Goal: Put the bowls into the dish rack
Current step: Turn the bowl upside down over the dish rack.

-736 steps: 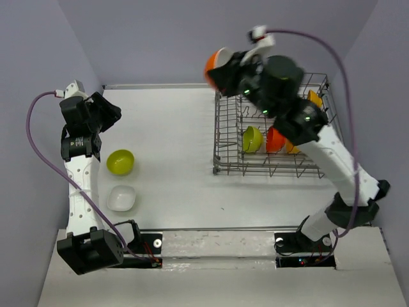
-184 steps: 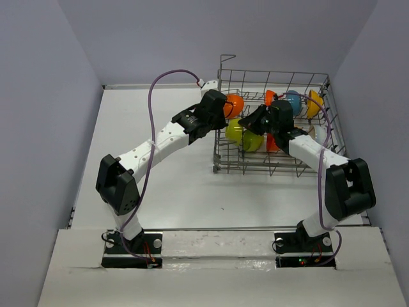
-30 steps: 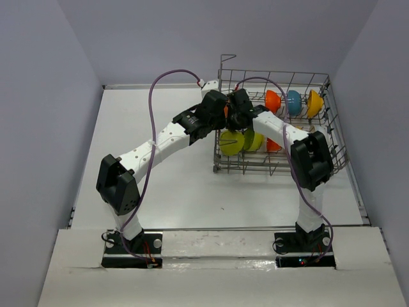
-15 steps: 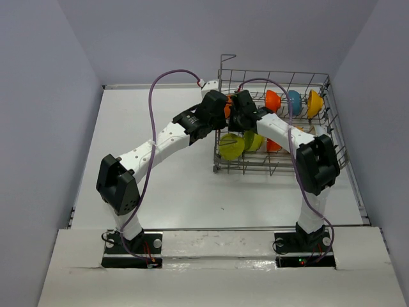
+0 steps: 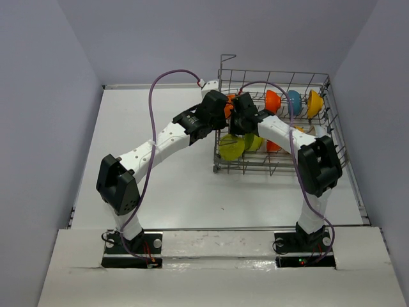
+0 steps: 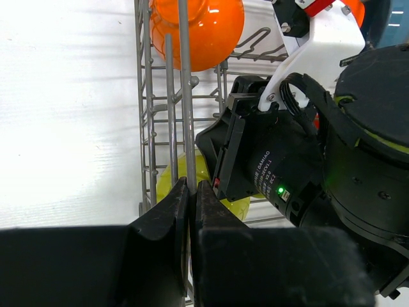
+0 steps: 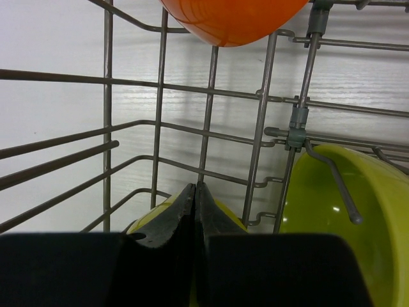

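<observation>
The left claw (image 6: pixel 190 187) is clamping an upright wire of the dish rack (image 6: pixel 185 96). The right claw (image 7: pixel 195 190) is hanging fully closed over a lime green bowl (image 7: pixel 220 214).

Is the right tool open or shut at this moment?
Shut. On the right tool the fingers meet with no gap and nothing between them, close to the dish rack wires.

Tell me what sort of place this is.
Probably a robot test cell, not a kitchen: a white table boxed in by plain walls, two robot arms bolted at its edge, and a dish rack with bowls.
</observation>
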You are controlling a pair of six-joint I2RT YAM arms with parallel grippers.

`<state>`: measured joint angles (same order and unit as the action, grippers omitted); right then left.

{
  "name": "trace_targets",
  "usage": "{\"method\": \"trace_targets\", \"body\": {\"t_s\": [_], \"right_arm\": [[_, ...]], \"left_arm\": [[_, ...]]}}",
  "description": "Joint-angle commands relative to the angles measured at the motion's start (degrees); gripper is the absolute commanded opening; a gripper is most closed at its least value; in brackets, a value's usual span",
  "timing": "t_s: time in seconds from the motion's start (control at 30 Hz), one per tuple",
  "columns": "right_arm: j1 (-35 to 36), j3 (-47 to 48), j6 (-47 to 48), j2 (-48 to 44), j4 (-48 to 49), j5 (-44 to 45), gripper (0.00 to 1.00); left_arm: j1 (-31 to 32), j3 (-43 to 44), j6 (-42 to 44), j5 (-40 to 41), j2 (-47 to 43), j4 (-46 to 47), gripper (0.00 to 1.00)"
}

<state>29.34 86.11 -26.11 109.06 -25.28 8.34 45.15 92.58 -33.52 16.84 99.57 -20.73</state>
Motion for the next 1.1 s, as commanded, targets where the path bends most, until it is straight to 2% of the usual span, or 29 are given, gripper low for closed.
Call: {"method": "trace_targets", "body": {"t_s": [0.0,0.53,0.67,0.7,0.83,0.93,1.07], "right_arm": [[0.0,-1.0,0.5,-2.6,1.4,-1.1,0.06],[0.0,-3.5,0.7,-4.5,1.8,-1.7,0.06],[0.0,-1.7,0.9,-4.6,1.7,-0.6,0.07],[0.0,-1.2,1.1,-4.6,1.7,-0.2,0.07],[0.0,2.8,0.8,-4.7,0.7,1.4,0.10],[0.0,6.2,0.7,-5.0,0.2,2.4,0.12],[0.0,9.6,0.8,-5.6,-1.0,4.1,0.27]], "left_arm": [[2.0,-0.6,0.9,-2.4,-3.2,1.6,0.00],[2.0,-0.5,0.9,-2.4,-2.9,1.7,0.01],[2.0,-0.4,1.0,-2.3,-3.0,1.7,0.17],[2.1,-0.3,1.1,-2.3,-3.1,1.7,0.24],[2.0,0.1,1.4,-1.8,-3.3,1.7,0.38],[2.0,1.2,2.3,-0.9,-3.7,1.3,0.41],[2.0,4.7,3.5,0.7,-3.9,-0.4,0.49]]}}
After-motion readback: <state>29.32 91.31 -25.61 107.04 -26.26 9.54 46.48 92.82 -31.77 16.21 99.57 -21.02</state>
